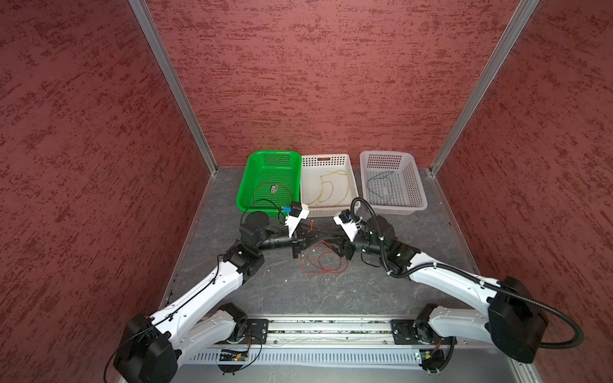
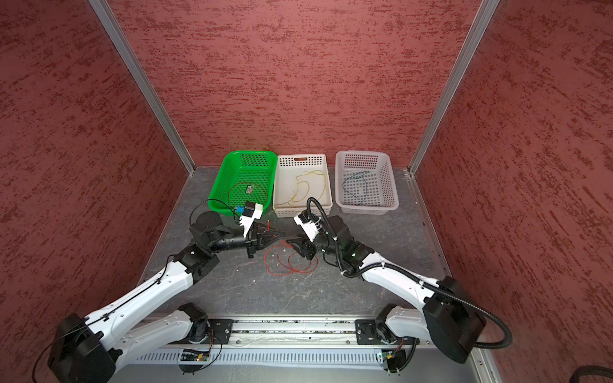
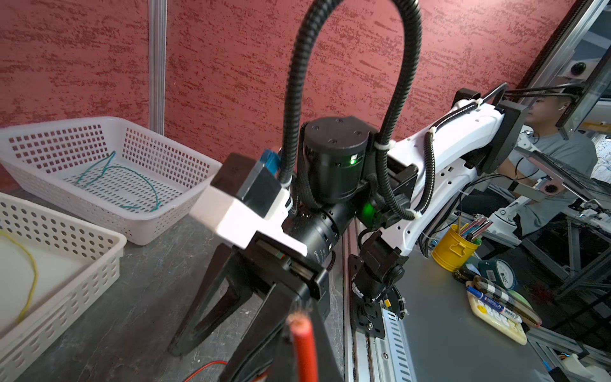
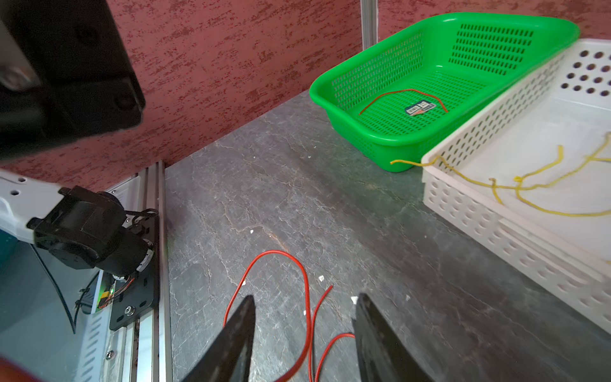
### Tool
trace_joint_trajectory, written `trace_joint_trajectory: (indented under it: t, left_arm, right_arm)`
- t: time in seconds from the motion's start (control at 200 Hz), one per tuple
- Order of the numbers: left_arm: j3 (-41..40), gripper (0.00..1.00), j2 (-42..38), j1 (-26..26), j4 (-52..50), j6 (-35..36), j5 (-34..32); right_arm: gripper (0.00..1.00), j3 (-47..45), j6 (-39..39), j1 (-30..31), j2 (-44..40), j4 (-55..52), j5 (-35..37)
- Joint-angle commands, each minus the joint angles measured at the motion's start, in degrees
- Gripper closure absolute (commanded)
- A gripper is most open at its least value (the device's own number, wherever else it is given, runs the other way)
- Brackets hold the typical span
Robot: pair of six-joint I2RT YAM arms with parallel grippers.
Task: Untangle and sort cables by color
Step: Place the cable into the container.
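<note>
While the left gripper (image 1: 323, 236) is clamped together on the end of a red cable (image 3: 302, 344), the right gripper (image 4: 306, 296) stands apart above loose red cables (image 4: 274, 253) on the desk (image 1: 381, 291), mid-frame in both top views. Above them sit three baskets in a row. The green basket (image 1: 270, 153), on the left, holds one red strand (image 4: 396, 92). The middle white basket (image 1: 326, 160) holds yellow cables (image 1: 326, 185), one end draped over its rim. The right white basket (image 1: 384, 159) holds a blue-green cable (image 3: 132, 169).
</note>
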Motion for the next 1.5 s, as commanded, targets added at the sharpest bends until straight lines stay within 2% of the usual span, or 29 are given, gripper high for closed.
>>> trace_joint_trajectory:
  t: [0.0,0.326,0.511,0.696,0.897,0.992,1.127,1.298,1.413,1.448,1.498]
  left_arm:
    - [3.3,1.00,-1.8,2.8,-0.2,-0.3,2.1]
    - [13.0,1.00,0.5,14.9,0.1,-0.1,2.8]
    - [17.9,1.00,4.4,20.5,-4.5,4.7,-4.1]
    - [21.3,1.00,8.7,26.8,-5.0,8.5,-10.9]
    - [25.5,1.00,18.9,33.8,1.9,5.5,-10.6]
    - [27.6,1.00,24.9,34.9,5.5,5.1,-10.8]
    - [34.2,1.00,34.7,34.6,4.1,6.4,-10.6]
    - [41.3,1.00,45.8,32.5,-1.2,11.2,-14.2]
    - [44.0,1.00,50.4,31.0,-5.4,15.3,-17.7]
    - [43.9,0.95,51.1,30.7,-5.5,15.9,-18.5]
    - [43.5,0.81,51.8,30.3,-5.3,16.3,-19.5]
  right_arm:
    - [0.52,1.6,-0.9,0.0,1.5,5.3,-4.1]
    - [0.54,-2.1,0.0,0.0,-0.6,4.7,-1.0]
    - [0.56,-2.7,0.2,0.0,-1.7,-0.3,4.3]
    - [0.56,-4.5,0.7,0.0,-2.6,-2.7,6.0]
    - [0.56,-6.2,1.1,0.0,-4.4,-4.8,8.3]
    - [0.56,-6.3,1.6,0.0,-4.6,-5.3,9.1]
    - [0.56,-6.3,2.1,-0.1,-4.6,-5.6,9.7]
    - [0.56,-6.0,2.6,0.0,-4.7,-6.6,10.8]
    - [0.56,-5.9,3.0,0.0,-4.7,-7.7,11.7]
    - [0.56,-5.7,2.9,0.0,-4.4,-8.3,12.4]
    - [0.56,-5.4,3.1,0.0,-3.8,-9.4,13.6]
